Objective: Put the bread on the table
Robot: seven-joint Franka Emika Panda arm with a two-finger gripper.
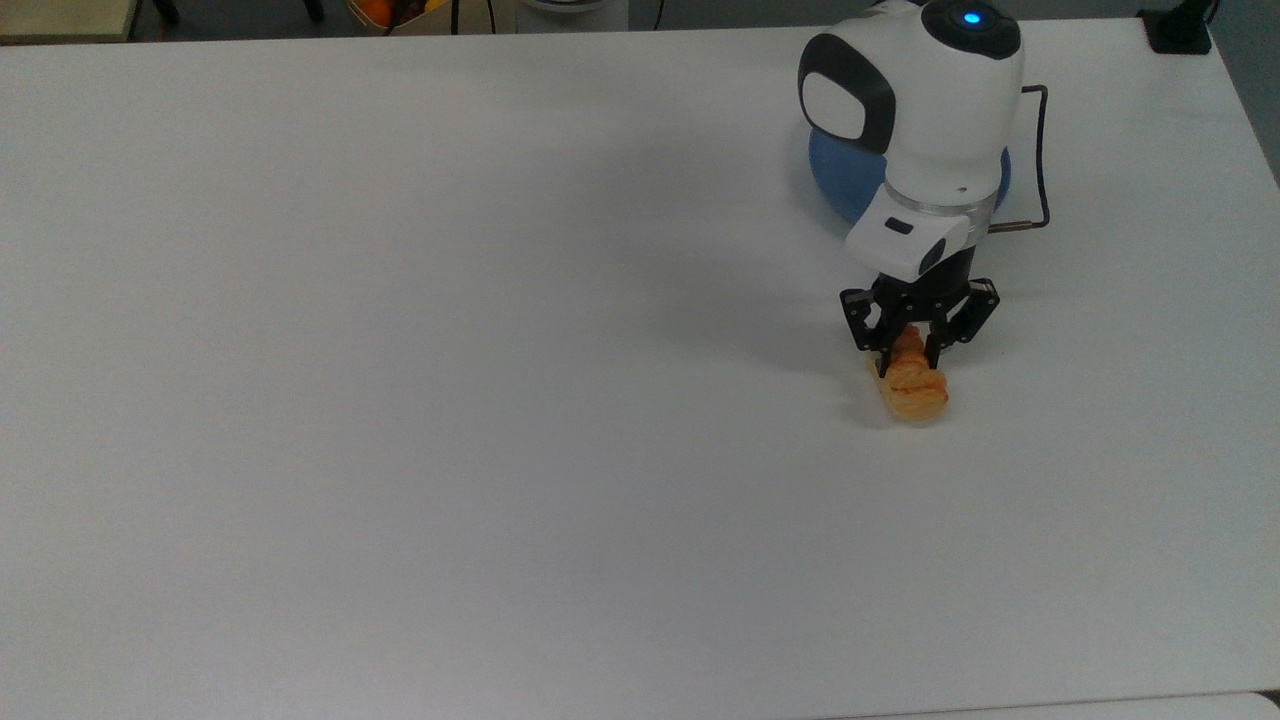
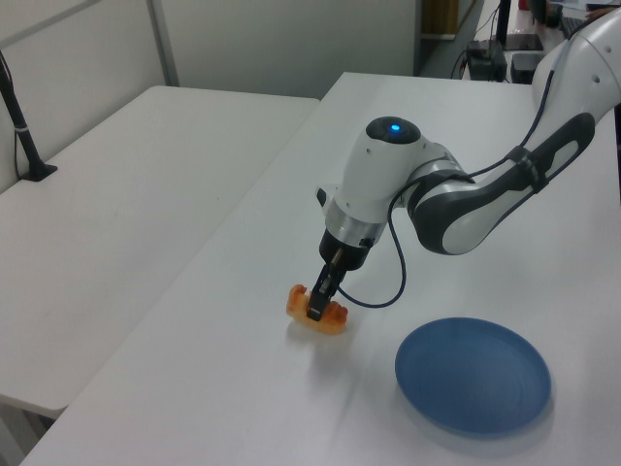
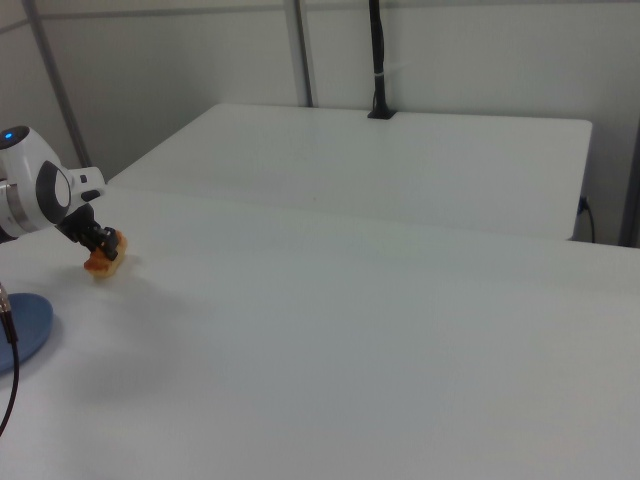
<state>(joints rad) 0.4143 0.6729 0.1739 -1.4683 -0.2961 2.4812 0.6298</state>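
Bread (image 1: pixel 914 390): small oblong golden-orange pastry roll with a ridged, browned top. It sits low against the large plain white matte tabletop (image 1: pixel 400 400), its underside at or just above the surface; actual contact cannot be confirmed. In the top view it lies toward the top view's right, below the plate and well clear of it. In the left view the roll (image 2: pixel 316 310) appears just left of the plate, well in from the table's edges; in the right view it (image 3: pixel 101 262) sits at the far left of the tabletop (image 3: pixel 380 340).

Gripper (image 1: pixel 908 352): black two-finger gripper on a white wrist, pointing down at a slant. Its fingers are pinched on the roll's upper part, one on each side, with the pastry's ends protruding past them. The left view shows the gripper (image 2: pixel 318 303) gripping across the roll's middle; the right view shows it (image 3: pixel 103 244) tilted over the roll.

Plate (image 1: pixel 842 175): round blue dish, partly covered by the arm in the top view; fully visible in the left view (image 2: pixel 473 377), nothing on it; a sliver shows at the right view's left edge (image 3: pixel 22 330).

Arm (image 2: pixel 456 199): white and grey, with a lit blue indicator on its top.

Adjoining table (image 2: pixel 116 223): second white tabletop, beside the first.
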